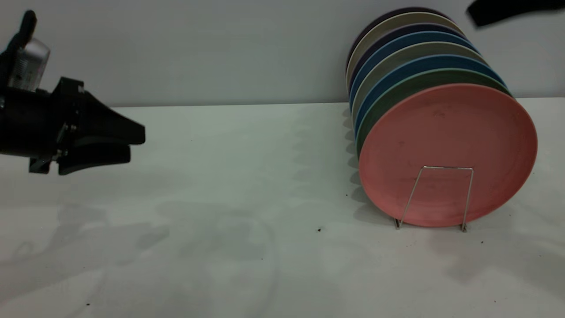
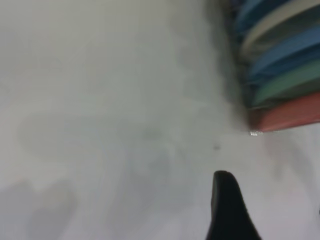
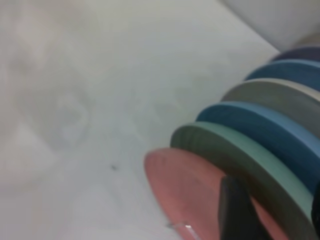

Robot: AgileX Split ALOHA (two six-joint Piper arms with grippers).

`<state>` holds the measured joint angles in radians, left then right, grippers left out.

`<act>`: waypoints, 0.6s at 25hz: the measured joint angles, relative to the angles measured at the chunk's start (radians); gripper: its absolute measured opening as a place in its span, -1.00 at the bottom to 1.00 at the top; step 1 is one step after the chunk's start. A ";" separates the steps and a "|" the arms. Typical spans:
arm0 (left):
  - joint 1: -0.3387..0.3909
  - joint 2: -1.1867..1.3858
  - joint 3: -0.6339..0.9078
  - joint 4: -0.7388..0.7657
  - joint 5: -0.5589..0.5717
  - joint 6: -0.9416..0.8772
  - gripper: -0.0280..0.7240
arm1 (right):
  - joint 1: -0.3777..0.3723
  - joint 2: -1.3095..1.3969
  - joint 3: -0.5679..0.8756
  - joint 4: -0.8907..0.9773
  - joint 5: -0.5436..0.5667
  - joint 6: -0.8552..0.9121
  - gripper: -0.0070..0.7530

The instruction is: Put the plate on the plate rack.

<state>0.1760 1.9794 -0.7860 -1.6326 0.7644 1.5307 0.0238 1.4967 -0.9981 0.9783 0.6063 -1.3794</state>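
Note:
The salmon-pink plate stands on edge at the front of the plate rack, behind the front wire loop and leaning back against a teal-green plate. The right wrist view shows the plate from above, with a bit of the rack's wire at its base. My right gripper hovers open above the plates' top edges, holding nothing; only a dark part of it shows at the exterior view's top right. My left gripper hangs open and empty at the far left, well away from the rack.
Several more plates, blue, grey and dark, fill the rack behind the green one. The white table stretches between the left gripper and the rack, with a few dark specks. A pale wall stands behind.

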 joint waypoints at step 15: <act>0.000 -0.423 -0.027 0.991 -0.185 -0.933 0.31 | -0.091 -0.113 -0.001 -0.565 0.446 0.958 0.01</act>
<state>0.1760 1.5560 -0.8135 -0.6414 0.5794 0.5982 -0.0674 1.3833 -0.9992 0.4137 1.0519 -0.4213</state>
